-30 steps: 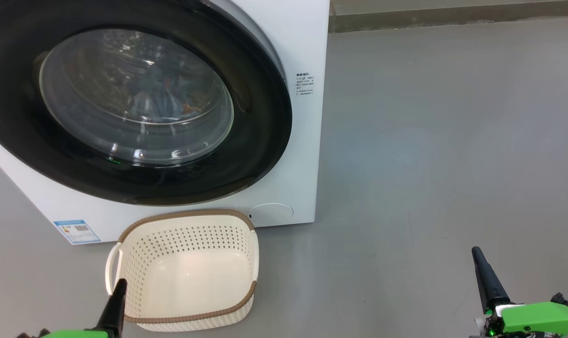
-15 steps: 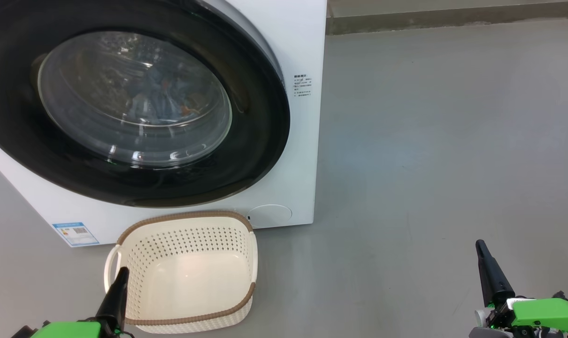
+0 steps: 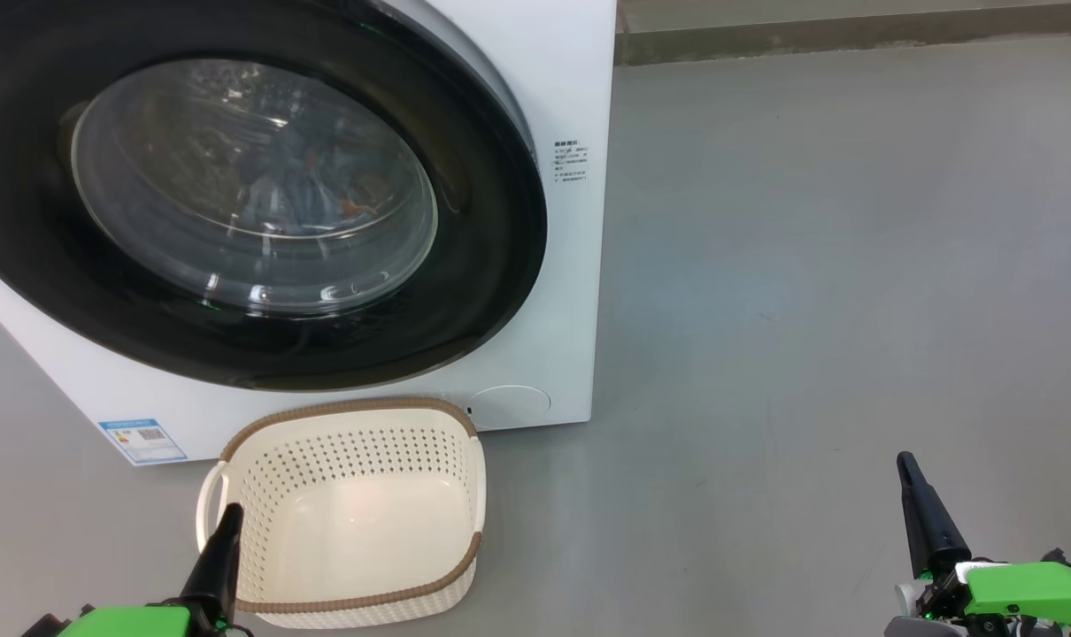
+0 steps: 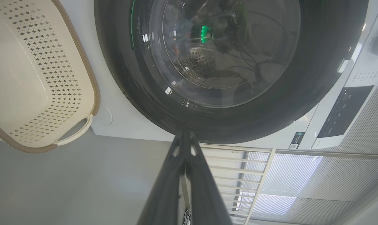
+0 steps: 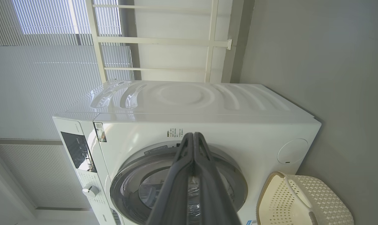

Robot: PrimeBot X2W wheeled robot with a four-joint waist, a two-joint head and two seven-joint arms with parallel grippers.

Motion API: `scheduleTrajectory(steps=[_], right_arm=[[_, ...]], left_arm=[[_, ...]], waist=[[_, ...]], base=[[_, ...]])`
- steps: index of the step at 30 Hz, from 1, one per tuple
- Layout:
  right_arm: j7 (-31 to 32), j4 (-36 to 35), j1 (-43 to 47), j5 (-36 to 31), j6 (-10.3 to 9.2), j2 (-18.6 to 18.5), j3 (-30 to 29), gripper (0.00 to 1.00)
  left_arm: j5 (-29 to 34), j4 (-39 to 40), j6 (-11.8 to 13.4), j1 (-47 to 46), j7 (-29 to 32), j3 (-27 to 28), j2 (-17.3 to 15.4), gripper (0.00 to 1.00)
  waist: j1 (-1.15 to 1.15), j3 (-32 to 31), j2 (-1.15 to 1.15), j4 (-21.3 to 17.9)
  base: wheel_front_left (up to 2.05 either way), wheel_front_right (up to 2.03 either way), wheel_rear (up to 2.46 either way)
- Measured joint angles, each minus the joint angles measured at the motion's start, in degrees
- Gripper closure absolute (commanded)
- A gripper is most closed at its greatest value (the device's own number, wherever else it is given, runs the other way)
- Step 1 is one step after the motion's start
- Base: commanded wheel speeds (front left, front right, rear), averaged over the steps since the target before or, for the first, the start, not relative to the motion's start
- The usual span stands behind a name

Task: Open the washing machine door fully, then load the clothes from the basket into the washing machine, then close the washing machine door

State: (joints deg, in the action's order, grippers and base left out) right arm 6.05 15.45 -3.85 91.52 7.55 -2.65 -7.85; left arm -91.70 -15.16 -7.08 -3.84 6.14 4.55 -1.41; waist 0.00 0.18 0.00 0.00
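Around you there is grey, smooth floor (image 3: 810, 310), running back to a dull skirting strip (image 3: 854, 31); the right wrist view adds pale ribbed blinds (image 5: 36, 93) and a white barred frame (image 5: 164, 40) behind the machine. Nothing lies on the floor between your claws and the machine except the basket (image 3: 350, 410).

The washing machine (image 3: 571, 292) is a glossy white box with a small blue label (image 3: 143, 438) at its lower front corner and a round flap (image 3: 511, 402) low on the other corner. The washing machine door (image 3: 496, 257) sits shut against the front, its wide black rim shiny and its clear glass bulging. Through that glass you can make out the clothes (image 3: 310, 186), bluish with an orange fleck, inside the drum. The basket is cream plastic, perforated on the walls, smooth on the bottom, with a brown woven-look rim, and it stands on the floor just before the machine, below the door.

Your left gripper (image 3: 228, 535) has its dark fingers pressed together; its tip overlaps the basket's near left corner by the handle, and you cannot tell whether it touches. Your right gripper (image 3: 907, 469), fingers also pressed together and holding nothing, hangs over bare floor, well apart from basket and door
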Motion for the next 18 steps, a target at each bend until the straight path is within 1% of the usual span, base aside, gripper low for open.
scheduleTrajectory(steps=[18], right_arm=[[0.0, 0.0, 0.0, 0.0, 0.0, 0.0, 0.0, 1.0]], left_arm=[[0.0, 0.0, 0.0, 0.0, 0.0, 0.0, 0.0, 1.0]], waist=[[0.0, 0.0, 0.0, 0.0]], base=[[0.0, 0.0, 0.0]])
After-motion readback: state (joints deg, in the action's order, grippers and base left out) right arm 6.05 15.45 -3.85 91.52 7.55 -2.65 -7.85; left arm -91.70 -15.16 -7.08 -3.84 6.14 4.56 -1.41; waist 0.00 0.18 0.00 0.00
